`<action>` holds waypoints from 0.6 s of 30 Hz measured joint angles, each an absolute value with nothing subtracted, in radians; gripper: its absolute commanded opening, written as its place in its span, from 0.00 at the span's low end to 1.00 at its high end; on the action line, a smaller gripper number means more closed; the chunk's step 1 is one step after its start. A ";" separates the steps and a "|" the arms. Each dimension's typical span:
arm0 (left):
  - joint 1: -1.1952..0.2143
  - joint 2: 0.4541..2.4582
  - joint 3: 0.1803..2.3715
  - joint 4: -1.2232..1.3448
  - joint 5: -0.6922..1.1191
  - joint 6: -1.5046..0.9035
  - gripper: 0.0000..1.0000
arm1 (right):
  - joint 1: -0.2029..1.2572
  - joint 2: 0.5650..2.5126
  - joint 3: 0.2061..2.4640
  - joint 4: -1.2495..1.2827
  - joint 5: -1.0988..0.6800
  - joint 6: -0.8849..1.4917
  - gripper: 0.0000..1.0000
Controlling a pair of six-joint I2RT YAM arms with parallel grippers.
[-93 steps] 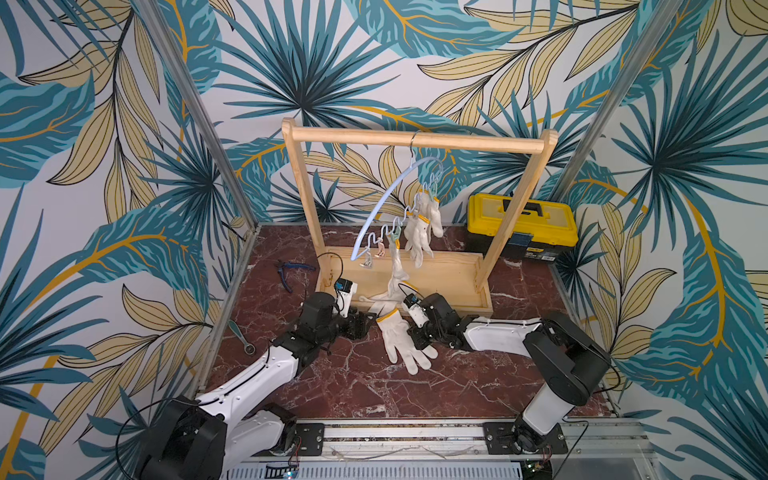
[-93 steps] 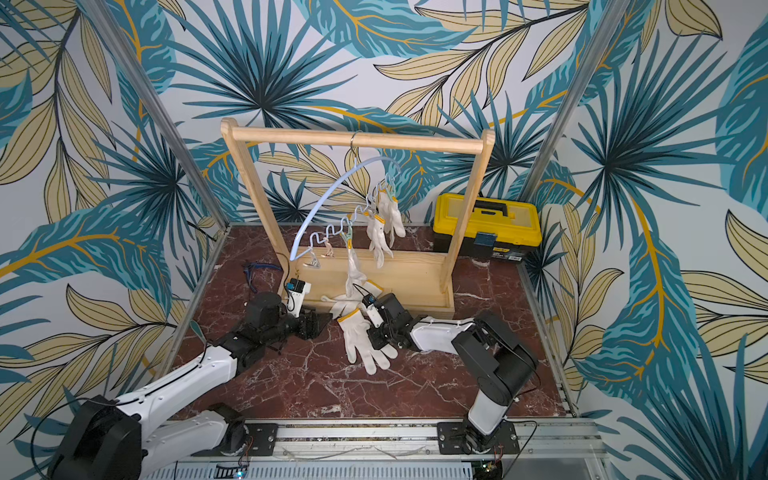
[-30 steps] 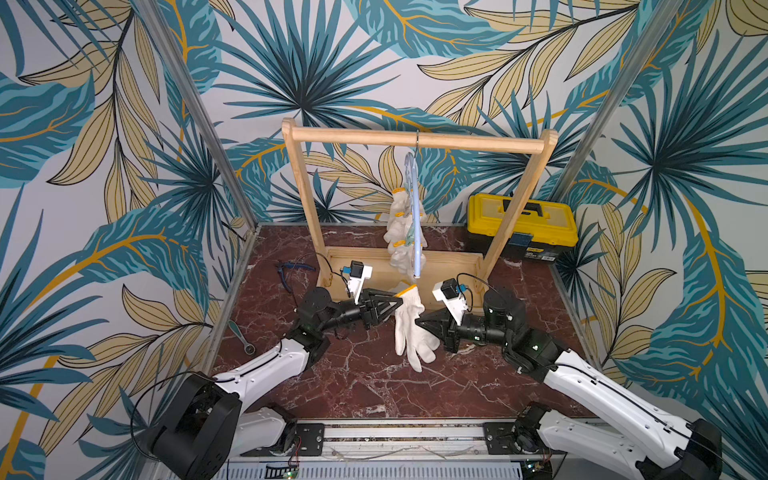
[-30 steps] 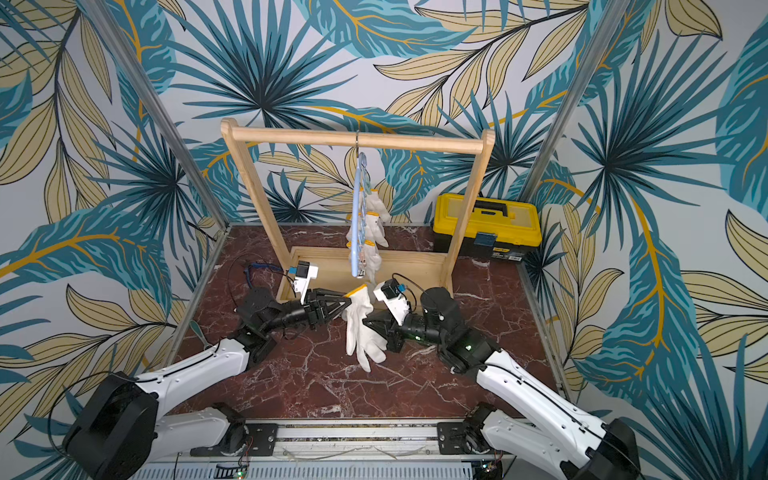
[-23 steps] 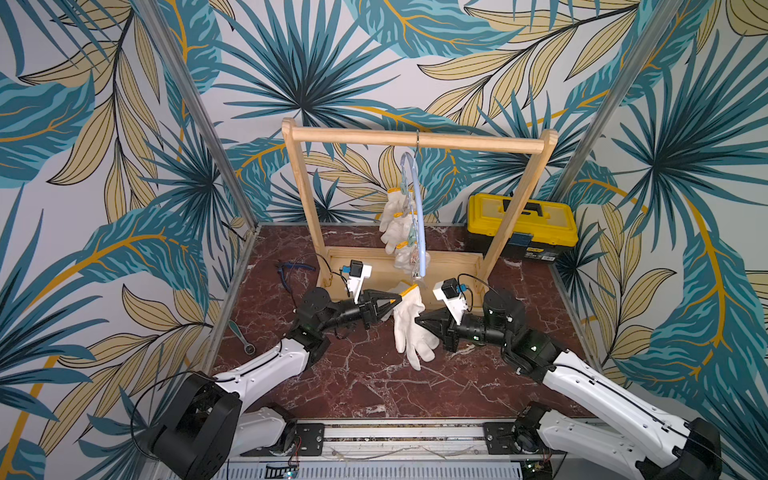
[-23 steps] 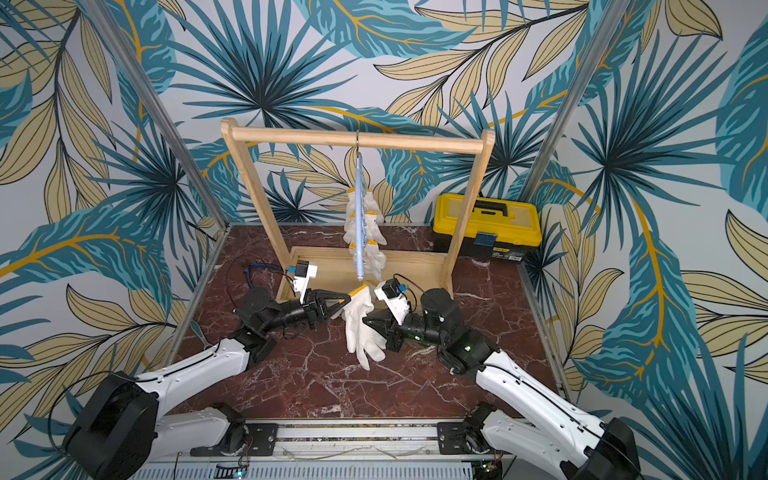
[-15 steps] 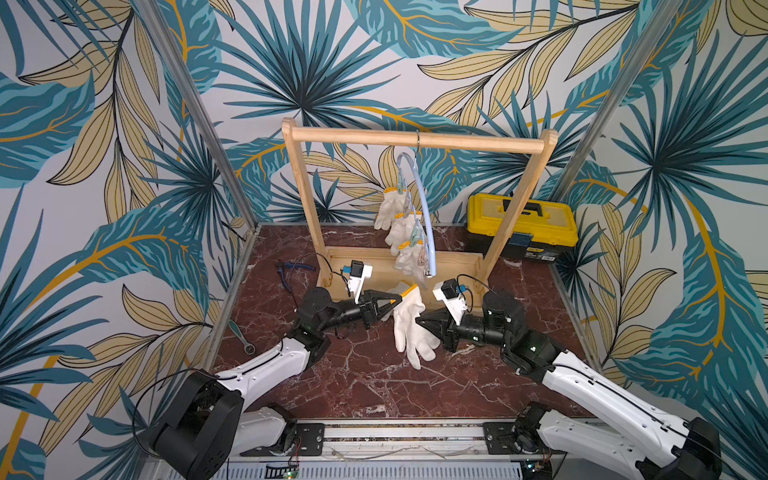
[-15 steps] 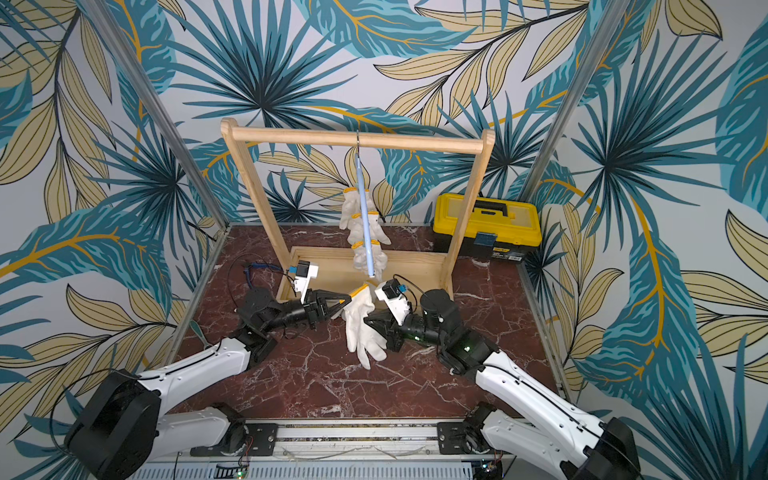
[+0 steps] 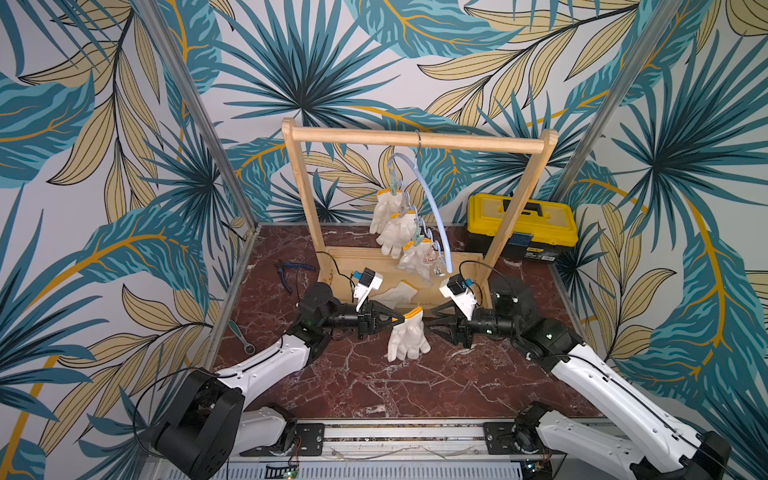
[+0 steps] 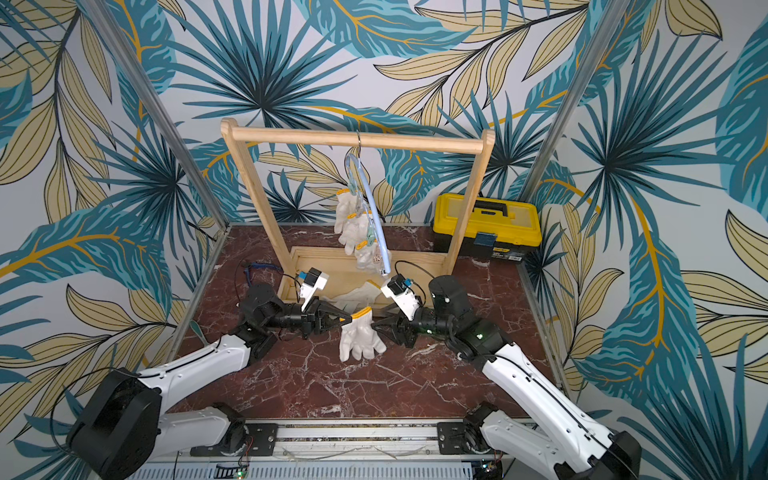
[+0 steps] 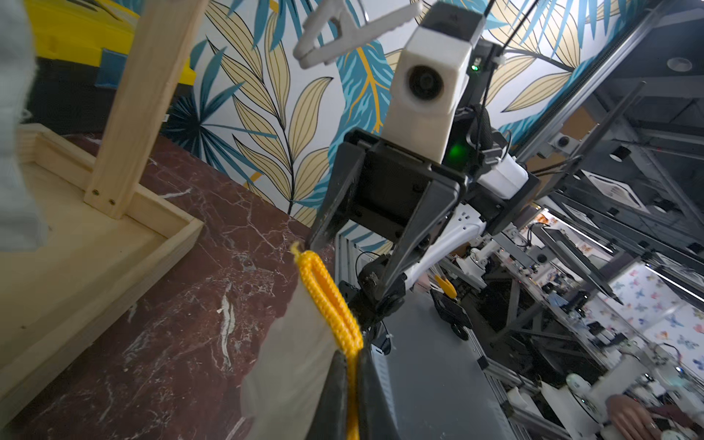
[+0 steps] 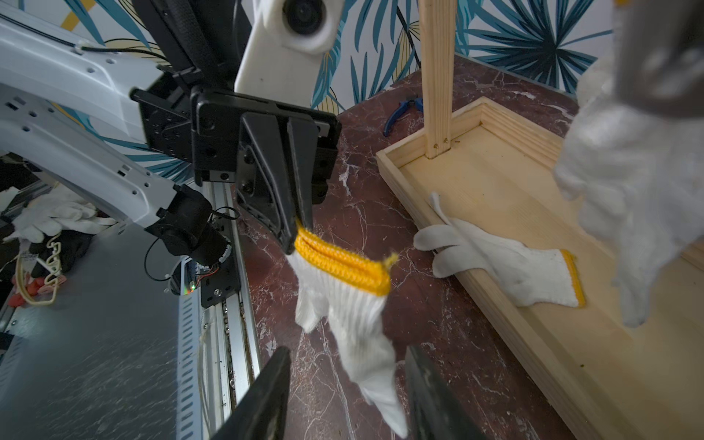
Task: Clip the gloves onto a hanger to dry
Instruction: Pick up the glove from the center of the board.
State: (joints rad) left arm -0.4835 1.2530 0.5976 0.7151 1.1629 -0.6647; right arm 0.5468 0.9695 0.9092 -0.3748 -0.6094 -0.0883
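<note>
A white glove [image 9: 408,340] with a yellow cuff hangs above the marble floor, and my left gripper [image 9: 402,319] is shut on that cuff [image 11: 330,304]. My right gripper [image 9: 430,326] stands open just right of the cuff, touching nothing. In the right wrist view the glove [image 12: 343,301] dangles between its spread fingers [image 12: 276,381]. The pale-blue hanger [image 9: 432,208] hangs from the rail by its hook, with three gloves [image 9: 398,232] clipped to it. Another glove [image 12: 506,263] lies flat in the rack's base tray [image 9: 340,255].
The wooden rack [image 9: 415,137] stands at the back centre. A yellow toolbox [image 9: 521,224] sits behind its right post. Blue pliers [image 9: 286,270] and a wrench [image 9: 241,332] lie on the floor at the left. Metal rails run along the front edge.
My right gripper has opened and let go of the glove's cuff, while my left gripper has shut on it. The hanger has turned on the rail with its clipped gloves.
</note>
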 measured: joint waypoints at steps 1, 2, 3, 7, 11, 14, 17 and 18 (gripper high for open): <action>-0.484 1.255 0.610 0.708 1.183 -0.661 0.00 | 0.539 0.973 0.918 -0.382 -0.632 -0.099 0.48; -0.484 1.256 0.623 0.701 1.203 -0.658 0.00 | 0.534 0.979 0.929 -0.392 -0.654 -0.110 0.48; -0.484 1.256 0.635 0.694 1.220 -0.653 0.00 | 0.532 0.987 0.941 -0.401 -0.677 -0.121 0.47; -0.484 1.257 0.688 0.635 1.264 -0.616 0.00 | 0.532 1.024 0.973 -0.422 -0.754 -0.151 0.46; -0.487 1.270 0.738 0.587 1.294 -0.589 0.00 | 0.532 1.040 0.974 -0.422 -0.804 -0.162 0.46; -0.492 1.284 0.755 0.570 1.310 -0.582 0.00 | 0.532 1.040 0.974 -0.420 -0.817 -0.170 0.46; -0.499 1.293 0.758 0.558 1.325 -0.580 0.00 | 0.532 1.040 0.974 -0.416 -0.822 -0.173 0.46; -0.501 1.296 0.758 0.556 1.328 -0.579 0.00 | 0.532 1.040 0.974 -0.413 -0.825 -0.173 0.45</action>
State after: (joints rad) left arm -0.5007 1.2964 0.7582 0.5556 1.3285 -0.5793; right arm 0.5316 1.0401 0.9741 -0.4126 -0.8249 -0.1734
